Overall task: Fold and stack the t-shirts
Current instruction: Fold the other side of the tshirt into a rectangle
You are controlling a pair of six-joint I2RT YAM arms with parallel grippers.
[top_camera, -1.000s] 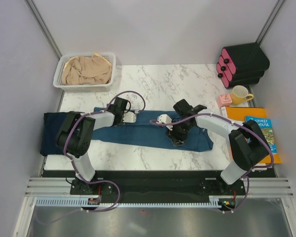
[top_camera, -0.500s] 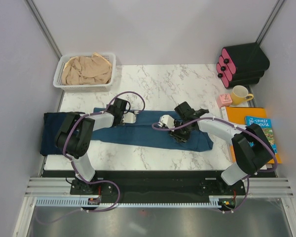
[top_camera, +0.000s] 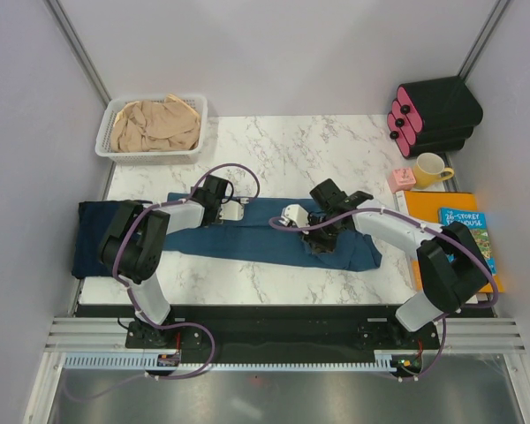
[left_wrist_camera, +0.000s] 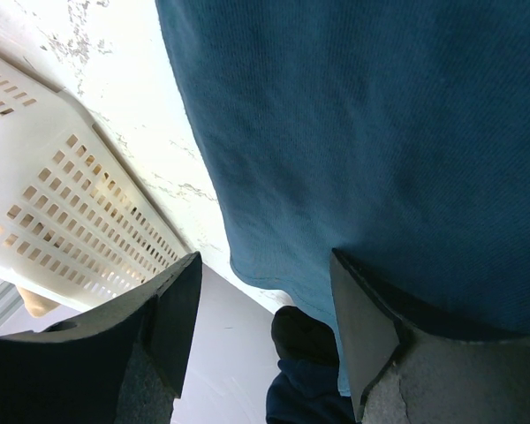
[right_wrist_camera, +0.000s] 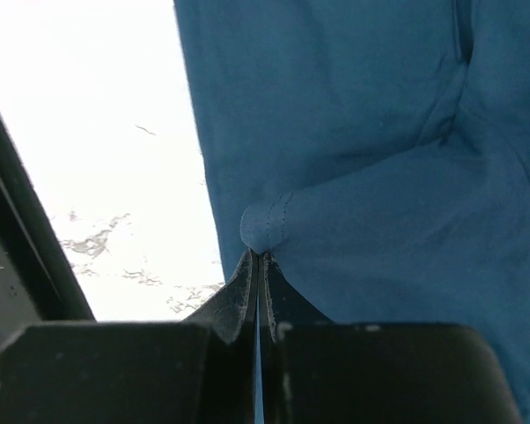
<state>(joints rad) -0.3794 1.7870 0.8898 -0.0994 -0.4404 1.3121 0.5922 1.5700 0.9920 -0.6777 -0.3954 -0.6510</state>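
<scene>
Right gripper: jaws fully together at bottom centre, no gap visible between them. They're pinching a small rounded nub of the teal-blue t-shirt; stitched hem line is visible on the nub, just above the tips. Shirt fills the right two-thirds of the frame, lying flat on the white marble table. Its left edge runs roughly top to bottom, down to the pinch point. Upper right: a crease and a seam, fabric layered there. Far left: black strip runs diagonally across the corner, can't tell what it is.
</scene>
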